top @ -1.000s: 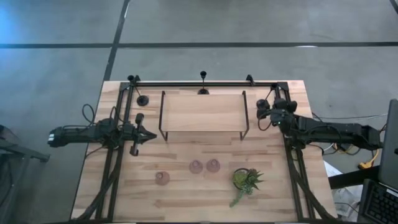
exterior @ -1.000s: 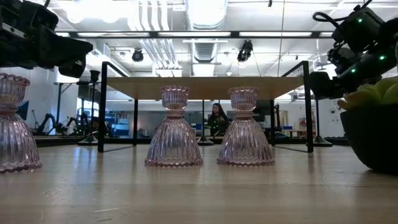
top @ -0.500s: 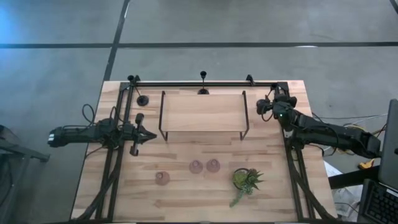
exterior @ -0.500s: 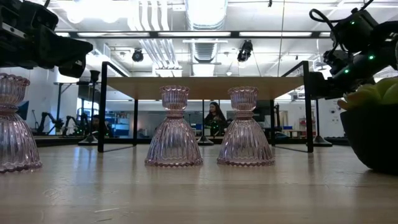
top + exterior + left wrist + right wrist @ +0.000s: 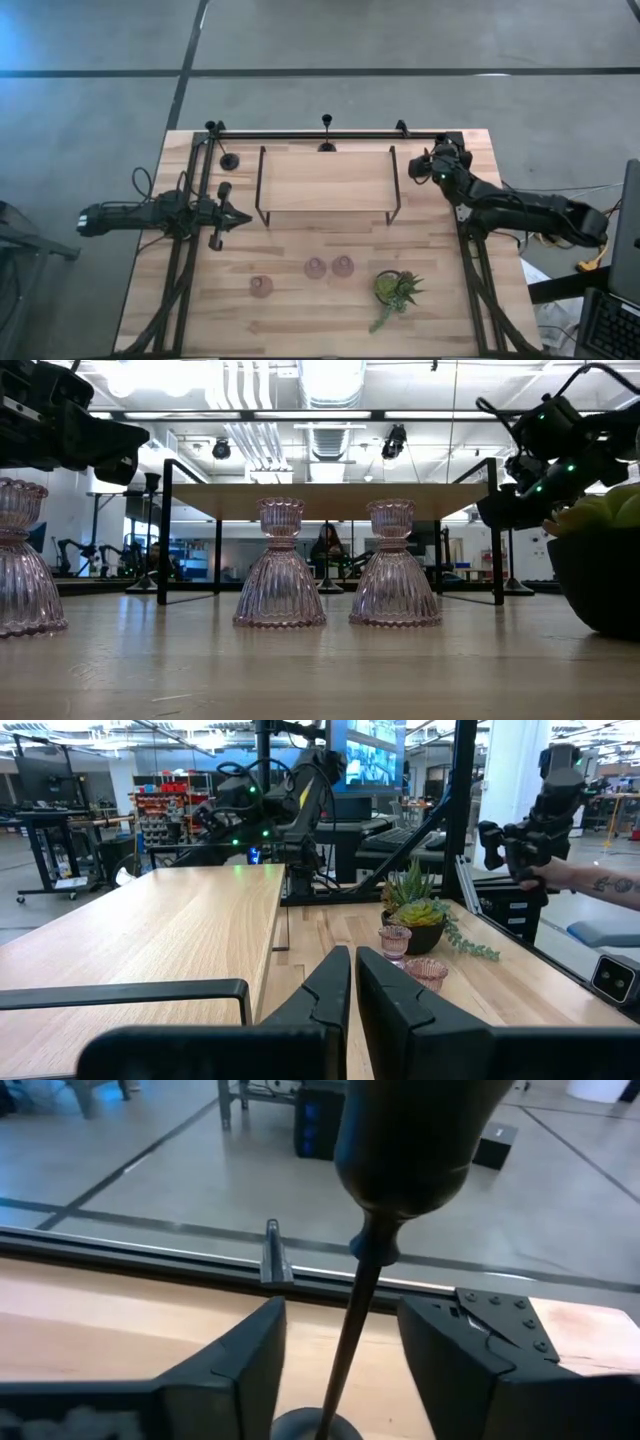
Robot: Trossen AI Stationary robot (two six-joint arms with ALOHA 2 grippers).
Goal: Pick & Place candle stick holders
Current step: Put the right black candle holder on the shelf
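Right gripper (image 5: 340, 1370): you have it at the table's back right corner, fingers spread, a black candle stick holder (image 5: 375, 1240) standing between them, untouched.
Left gripper (image 5: 353, 982): your fingers are closed, empty, beside the wooden riser (image 5: 325, 180).
Room: the table edge (image 5: 492, 170) lies just outside your right gripper.
Count: three pink glass holders (image 5: 314, 267); two other black stems (image 5: 326, 124) in view.
Writing: none you can read.

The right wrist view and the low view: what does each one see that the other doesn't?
Only the right wrist view shows a slim black metal candle stick holder standing between the right claw's open fingers. Only the low view shows three ribbed pink glass holders and a dark plant pot. Both show the light wooden table.
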